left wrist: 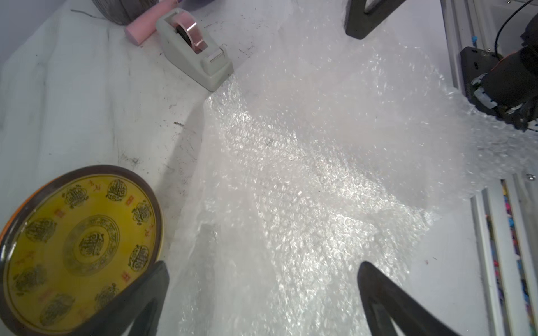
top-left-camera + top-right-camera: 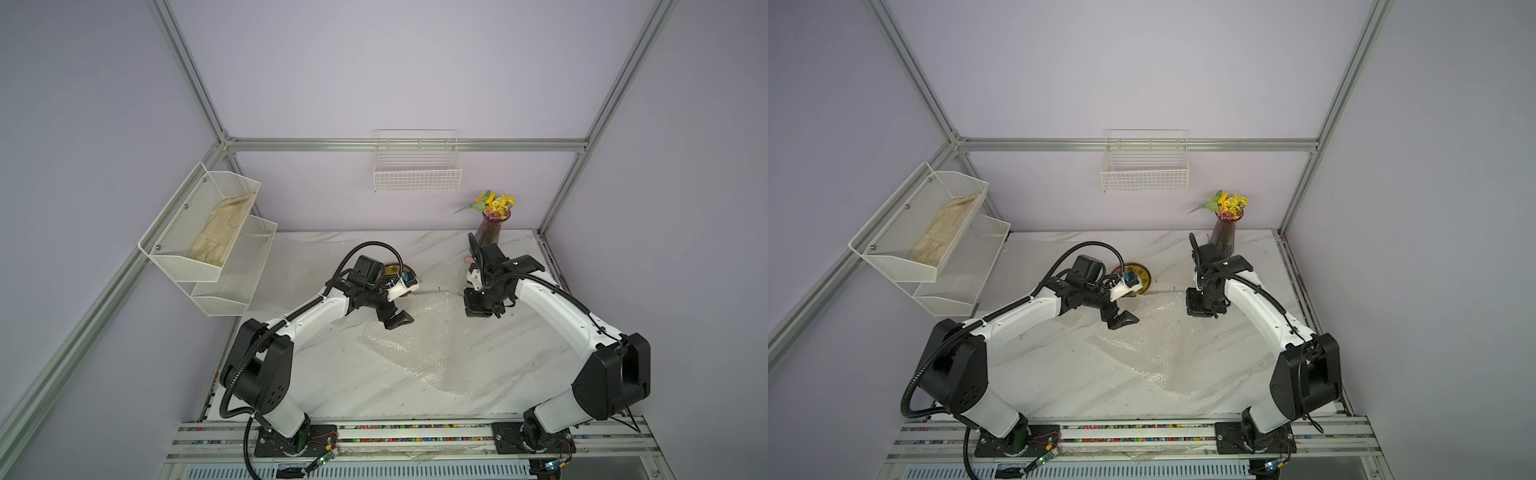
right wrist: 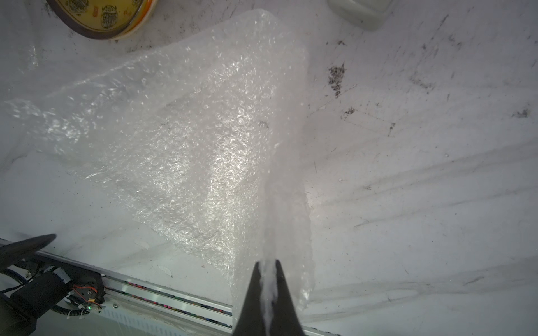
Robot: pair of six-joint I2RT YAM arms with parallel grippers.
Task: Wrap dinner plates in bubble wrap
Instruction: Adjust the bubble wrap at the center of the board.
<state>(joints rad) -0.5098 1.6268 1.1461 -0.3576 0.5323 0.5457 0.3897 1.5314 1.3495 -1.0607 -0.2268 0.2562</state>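
The bubble wrap (image 2: 419,349) lies spread on the marble table (image 2: 316,374), one edge just beside the yellow plate (image 1: 78,247). The left gripper (image 1: 263,266) hangs over the wrap next to that plate, jaws spread wide, holding nothing. Across the wrap from the plate, the right gripper (image 3: 266,263) has its jaws pressed together, pinching a lifted corner of the sheet

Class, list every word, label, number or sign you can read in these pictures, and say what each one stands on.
No text reads clearly enough to quote.
On the round yellow plate with dark ornamental pattern: dark medallions and small red character-like marks, too stylised and blurred to read.
On the grey plastic tape dispenser: no label shows.
On the clear bubble wrap sheet: no print.
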